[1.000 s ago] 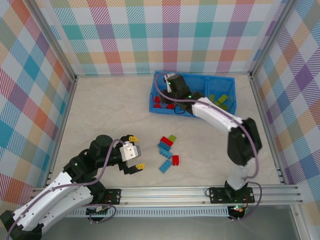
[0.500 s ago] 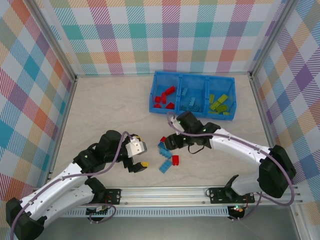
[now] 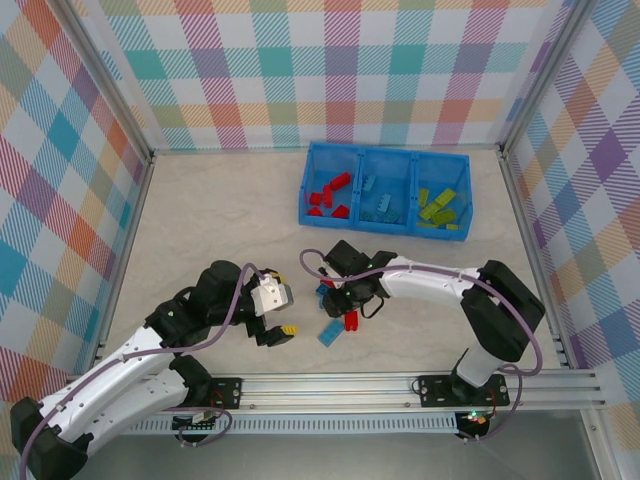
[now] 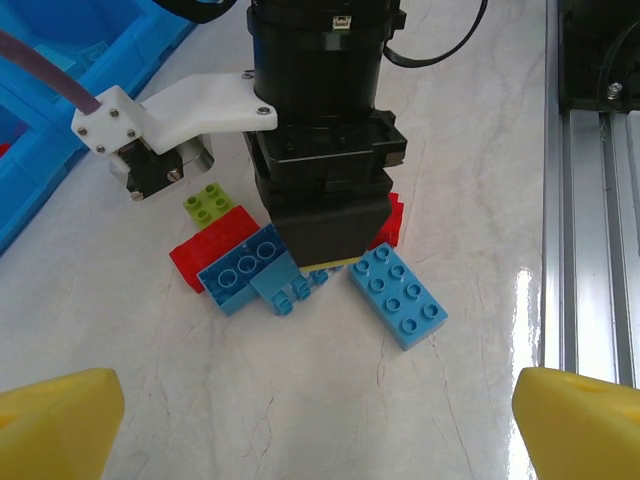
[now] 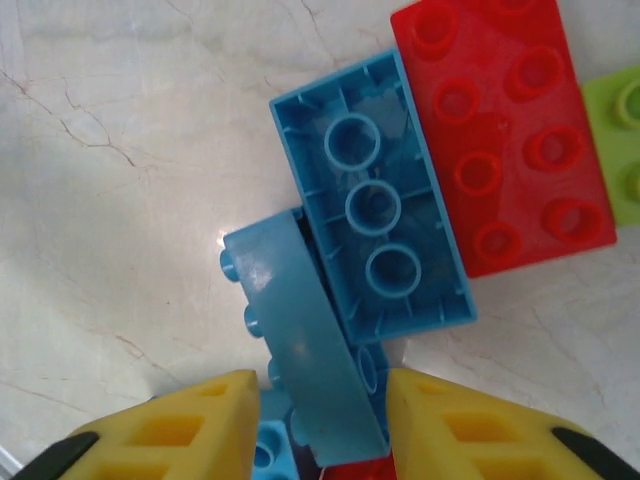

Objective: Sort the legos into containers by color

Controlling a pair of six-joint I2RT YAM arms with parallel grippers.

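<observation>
Marble-look table (image 3: 200, 220), plaid-walled, carried all items.
1. Containers (image 3: 304, 195): stood at the far side, holding red, light blue and green bricks in separate compartments.
2. Loose legos (image 3: 329, 334): lay clustered mid-table, well apart from the tray; judged light, rigid, slick, best pinched across the long flat sides.
3. Right gripper (image 5: 322, 430): jaws stood brick-width apart, flanking a tilted light blue brick (image 5: 300, 340); a firm clamp could not be told.
4. Left gripper (image 4: 320, 415): was spread wide, empty.
</observation>
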